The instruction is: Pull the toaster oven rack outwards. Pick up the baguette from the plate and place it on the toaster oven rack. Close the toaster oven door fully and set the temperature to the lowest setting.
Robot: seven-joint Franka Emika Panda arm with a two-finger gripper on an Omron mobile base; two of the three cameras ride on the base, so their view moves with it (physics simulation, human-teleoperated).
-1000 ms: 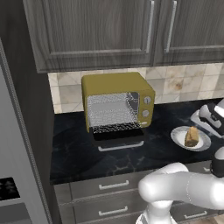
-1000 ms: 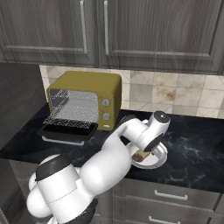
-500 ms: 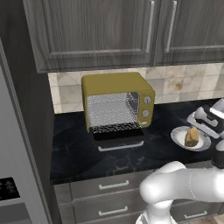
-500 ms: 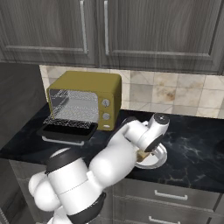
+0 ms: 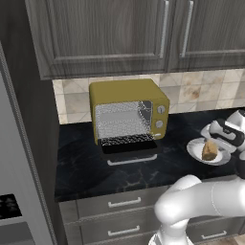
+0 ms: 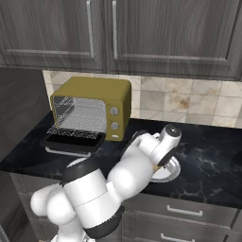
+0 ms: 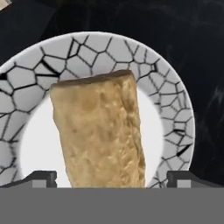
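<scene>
On the plate [image 7: 173, 113] at the oven's [image 5: 128, 115] four o'clock, the open end effector [image 7: 111, 178] straddles the baguette [image 7: 99, 131]; descend centred, then close on its flanks.

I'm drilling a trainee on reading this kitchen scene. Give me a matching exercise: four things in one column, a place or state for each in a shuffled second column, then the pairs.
Things:
1. toaster oven door
2. toaster oven rack
3. baguette
4. pincer

Places or states:
A. lying on the plate
B. folded down flat, open
C. open, one fingertip each side of the bread
D. jutting out of the oven's mouth over the door

Pairs: 1-B, 2-D, 3-A, 4-C
</scene>
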